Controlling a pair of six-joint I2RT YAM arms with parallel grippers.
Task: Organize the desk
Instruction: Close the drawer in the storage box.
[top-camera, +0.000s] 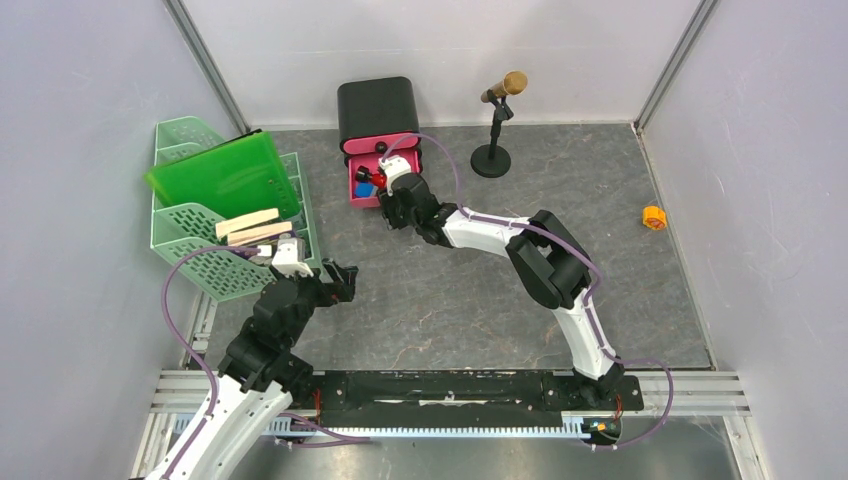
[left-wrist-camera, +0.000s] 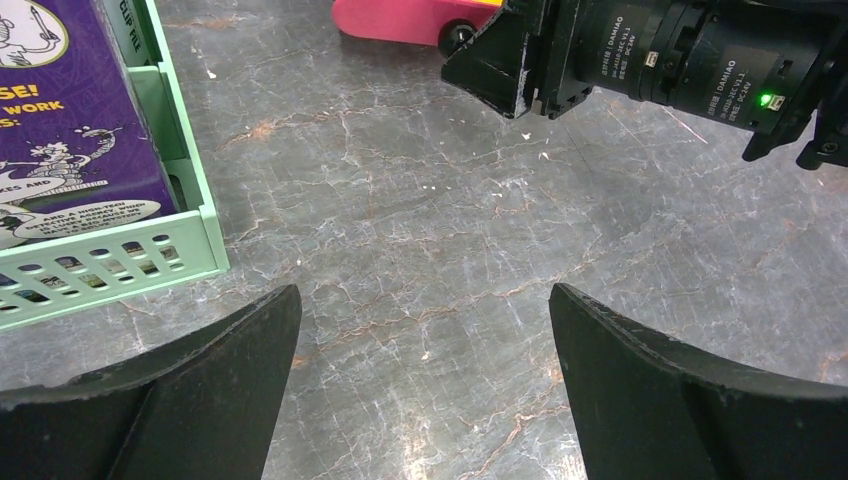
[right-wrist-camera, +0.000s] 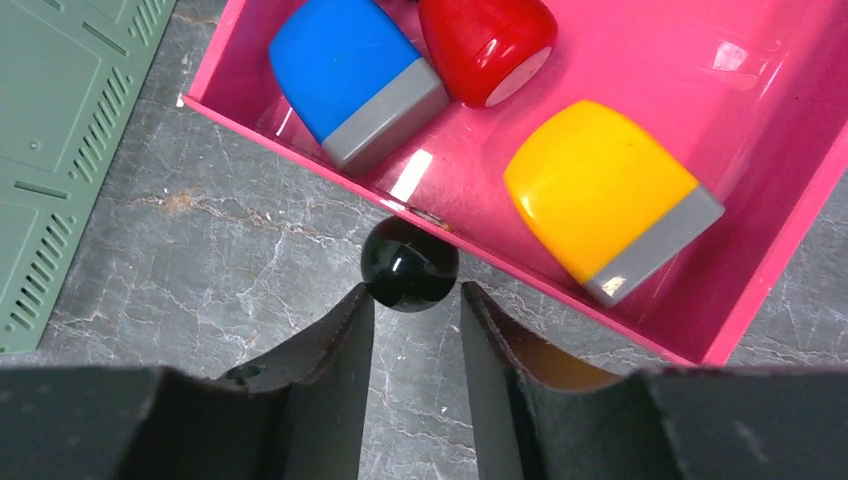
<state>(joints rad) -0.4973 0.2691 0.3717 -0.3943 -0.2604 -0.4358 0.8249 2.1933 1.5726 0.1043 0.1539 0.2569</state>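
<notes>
The desk (top-camera: 450, 290) is a dark-grey marbled surface. At its back stands a black drawer box (top-camera: 377, 108) with its pink drawer (right-wrist-camera: 740, 120) pulled out. A blue piece (right-wrist-camera: 345, 70), a red one (right-wrist-camera: 490, 40) and a yellow one (right-wrist-camera: 600, 185) lie inside the drawer. My right gripper (top-camera: 385, 185) (right-wrist-camera: 417, 290) is at the drawer's front, its fingertips closing on the black round knob (right-wrist-camera: 410, 262). My left gripper (top-camera: 340, 275) (left-wrist-camera: 420, 295) hovers wide open over bare desk, holding nothing.
A mint-green tiered tray (top-camera: 200, 250) stands at the left with a green folder (top-camera: 215, 175) on top and a purple book (left-wrist-camera: 70, 130) in its lower tier. A microphone on a stand (top-camera: 500, 100) is at the back, and a small orange thing (top-camera: 653, 217) lies far right.
</notes>
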